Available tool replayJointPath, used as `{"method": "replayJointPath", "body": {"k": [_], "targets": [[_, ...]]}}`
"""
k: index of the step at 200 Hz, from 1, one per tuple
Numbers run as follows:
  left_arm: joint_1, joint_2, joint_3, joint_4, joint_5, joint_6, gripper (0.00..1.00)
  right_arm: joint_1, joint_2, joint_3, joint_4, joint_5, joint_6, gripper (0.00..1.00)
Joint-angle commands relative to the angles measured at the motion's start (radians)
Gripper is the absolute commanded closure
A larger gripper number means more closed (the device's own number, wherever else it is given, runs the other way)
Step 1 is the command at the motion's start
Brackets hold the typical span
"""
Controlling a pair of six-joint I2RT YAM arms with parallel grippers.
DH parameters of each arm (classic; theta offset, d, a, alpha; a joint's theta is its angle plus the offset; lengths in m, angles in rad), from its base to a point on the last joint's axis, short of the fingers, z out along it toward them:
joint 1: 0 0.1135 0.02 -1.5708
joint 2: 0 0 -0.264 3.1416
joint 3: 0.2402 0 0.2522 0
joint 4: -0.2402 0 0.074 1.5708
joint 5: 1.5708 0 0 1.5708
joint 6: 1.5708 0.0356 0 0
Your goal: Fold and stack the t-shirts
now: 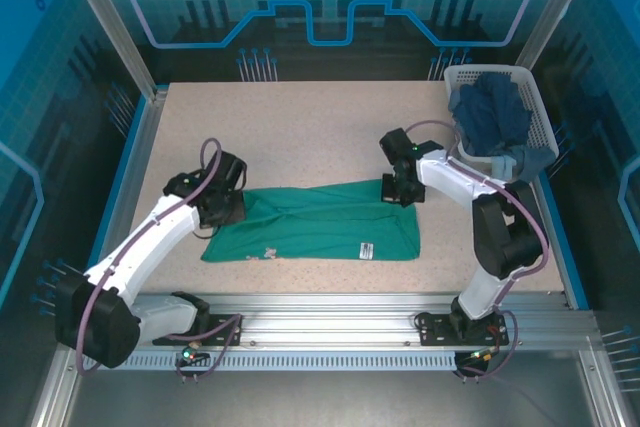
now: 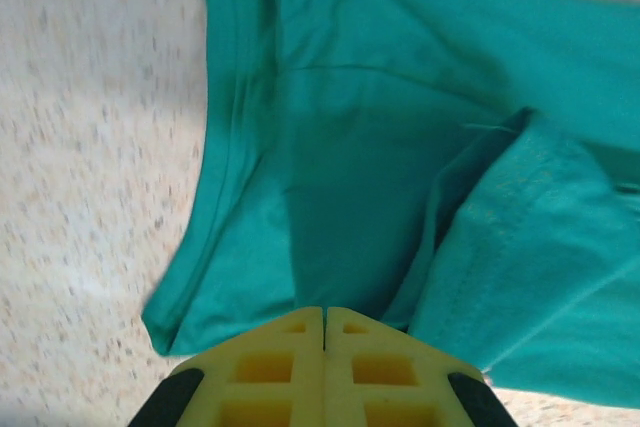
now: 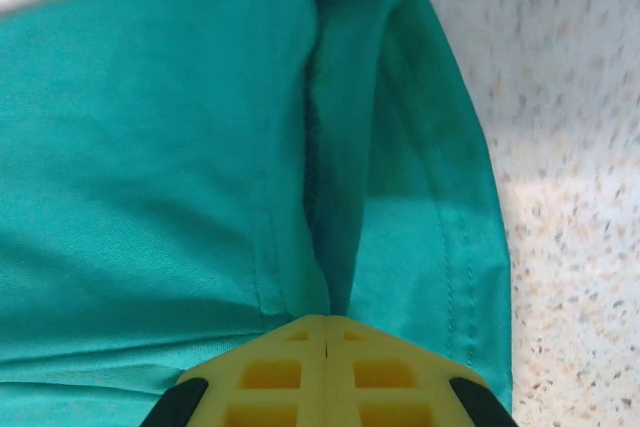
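A teal-green t-shirt [image 1: 320,227] lies spread across the table's near middle, its small white label [image 1: 367,247] near the front hem. My left gripper [image 1: 225,209] is shut over the shirt's left part. From the left wrist, the shut yellow fingertips [image 2: 323,312] meet the teal cloth [image 2: 360,147], with a folded flap to the right. My right gripper [image 1: 400,190] is shut inward of the far right corner. A ridge of teal cloth [image 3: 150,147] rises into the closed right gripper [image 3: 328,319]. Dark navy t-shirts [image 1: 490,117] are heaped in the basket.
The white lattice basket [image 1: 487,70] stands at the table's far right corner, next to the right arm's elbow. Speckled tabletop [image 1: 300,127] stretches behind the shirt. A metal rail [image 1: 320,307] runs along the near edge.
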State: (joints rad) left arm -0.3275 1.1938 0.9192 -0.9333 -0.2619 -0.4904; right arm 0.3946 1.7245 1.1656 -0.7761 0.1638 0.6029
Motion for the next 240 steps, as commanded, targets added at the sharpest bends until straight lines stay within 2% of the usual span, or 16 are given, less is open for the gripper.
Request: {"method": "replayJointPath", "body": {"k": [1, 70, 151, 186, 240], "targets": [[-0.011, -0.002, -0.05, 0.04, 0.033, -0.106, 1.0, 0.008, 0.029, -0.024, 0.02, -0.009, 0.041, 1.0], [-0.013, -0.013, -0.091, 0.04, 0.04, -0.145, 1.0, 0.01, 0.022, -0.009, 0.003, 0.002, 0.034, 1.0], [-0.018, -0.058, -0.031, -0.02, -0.046, -0.171, 1.0, 0.062, -0.06, 0.034, -0.077, 0.038, 0.043, 1.0], [-0.026, -0.039, -0.043, -0.009, -0.051, -0.177, 1.0, 0.069, -0.047, -0.001, -0.076, 0.033, 0.06, 1.0], [-0.038, -0.037, -0.043, -0.027, -0.131, -0.175, 1.0, 0.087, -0.034, -0.033, -0.077, 0.029, 0.079, 1.0]]}}
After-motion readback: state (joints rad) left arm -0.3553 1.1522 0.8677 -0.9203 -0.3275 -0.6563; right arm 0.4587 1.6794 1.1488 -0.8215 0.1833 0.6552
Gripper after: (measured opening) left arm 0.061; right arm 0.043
